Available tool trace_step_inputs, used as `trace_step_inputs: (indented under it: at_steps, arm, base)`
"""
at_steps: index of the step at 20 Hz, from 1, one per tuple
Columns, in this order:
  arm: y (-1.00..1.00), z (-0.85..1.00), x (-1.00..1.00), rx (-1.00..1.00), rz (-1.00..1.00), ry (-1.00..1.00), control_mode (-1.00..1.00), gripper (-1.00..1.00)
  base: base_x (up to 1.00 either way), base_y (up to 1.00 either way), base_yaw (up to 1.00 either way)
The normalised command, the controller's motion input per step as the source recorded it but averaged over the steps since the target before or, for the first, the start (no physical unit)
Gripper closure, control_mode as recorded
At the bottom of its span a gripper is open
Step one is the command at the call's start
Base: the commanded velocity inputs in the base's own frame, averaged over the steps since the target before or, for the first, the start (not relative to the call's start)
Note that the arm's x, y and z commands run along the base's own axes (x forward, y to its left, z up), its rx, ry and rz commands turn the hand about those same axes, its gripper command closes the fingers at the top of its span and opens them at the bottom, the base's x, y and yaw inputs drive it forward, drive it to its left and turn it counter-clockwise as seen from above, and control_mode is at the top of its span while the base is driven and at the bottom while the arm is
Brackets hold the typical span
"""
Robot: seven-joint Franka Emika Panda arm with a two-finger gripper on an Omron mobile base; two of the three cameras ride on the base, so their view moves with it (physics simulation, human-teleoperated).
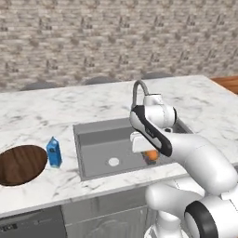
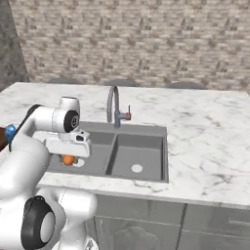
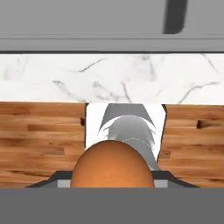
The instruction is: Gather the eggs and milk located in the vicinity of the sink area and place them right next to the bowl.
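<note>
Orange-brown egg (image 3: 112, 164) sits pinched in the closed jaws above the sink (image 1: 100, 151), well apart from the bowl (image 1: 21, 165); a jolt on the swing could slip it loose to crack.

A kitchen is indicated: a marble bench (image 1: 42, 114) is fitted with a grey double-basin sink (image 2: 119, 149) and curved faucet (image 2: 113, 105), backed by a far brick wall (image 1: 93, 37).
</note>
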Motion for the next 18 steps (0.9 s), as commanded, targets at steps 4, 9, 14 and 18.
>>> trace_step_inputs:
  at_steps: [4, 9, 14, 18]
  arm:
    - [0.00, 0.00, 0.00, 0.00, 0.00, 0.00, 1.00, 1.00]
    - [0.00, 0.00, 0.00, 0.00, 0.00, 0.00, 1.00, 1.00]
    - [0.00, 0.00, 0.00, 0.00, 0.00, 0.00, 1.00, 1.00]
    - [0.00, 0.00, 0.00, 0.00, 0.00, 0.00, 1.00, 1.00]
  base:
    - [-0.10, 1.00, -0.08]
    - [-0.04, 1.00, -0.08]
    - [-0.02, 1.00, -0.08]
    - [0.00, 1.00, -0.10]
